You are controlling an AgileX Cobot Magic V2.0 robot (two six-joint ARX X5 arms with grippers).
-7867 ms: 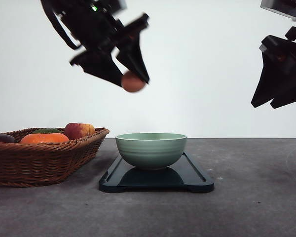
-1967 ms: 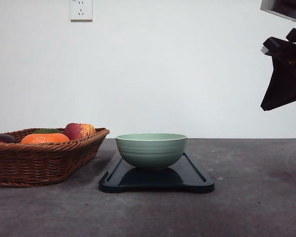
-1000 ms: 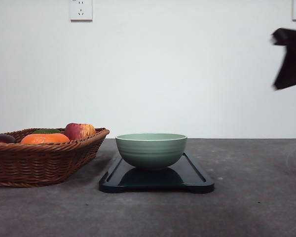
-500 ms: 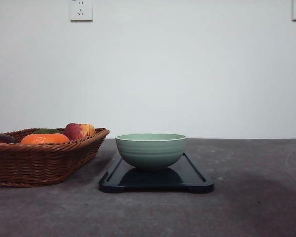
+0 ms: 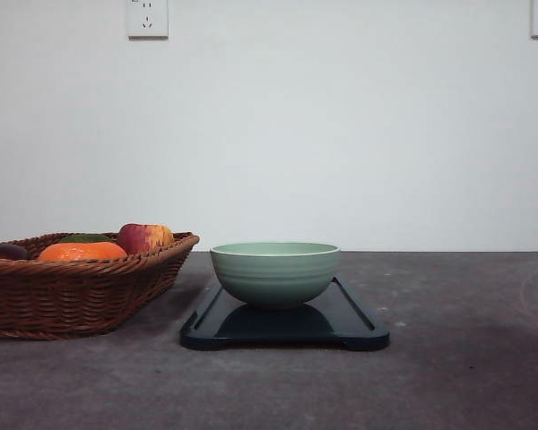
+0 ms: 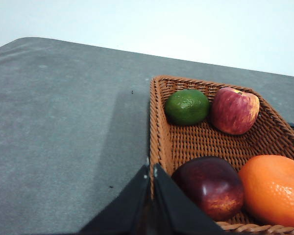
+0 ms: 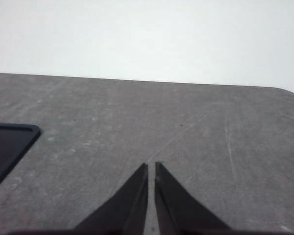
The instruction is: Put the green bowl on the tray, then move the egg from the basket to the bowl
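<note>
The green bowl [image 5: 274, 273] stands upright on the middle of the dark tray [image 5: 350, 331]. From this low angle its inside is hidden, and the egg is out of view. The wicker basket [image 5: 72, 296] sits left of the tray with fruit in it. My left gripper [image 6: 151, 171] is shut with nothing in it, its tips over the basket's rim [image 6: 159, 127] at one corner. My right gripper [image 7: 151, 166] is shut and empty above bare table, with a corner of the tray [image 7: 5, 147] off to its side.
The basket holds a lime [image 6: 187, 106], a red apple [image 6: 234, 110], a dark plum [image 6: 211, 186] and an orange [image 6: 272, 188]. Grey tabletop [image 5: 466, 358] stretches right of the tray. A white wall with two sockets [image 5: 147, 18] backs the table.
The left gripper, which held the egg above the bowl, has withdrawn from the front view. The right gripper has risen and left past the right edge. Bowl, tray and basket have not moved.
</note>
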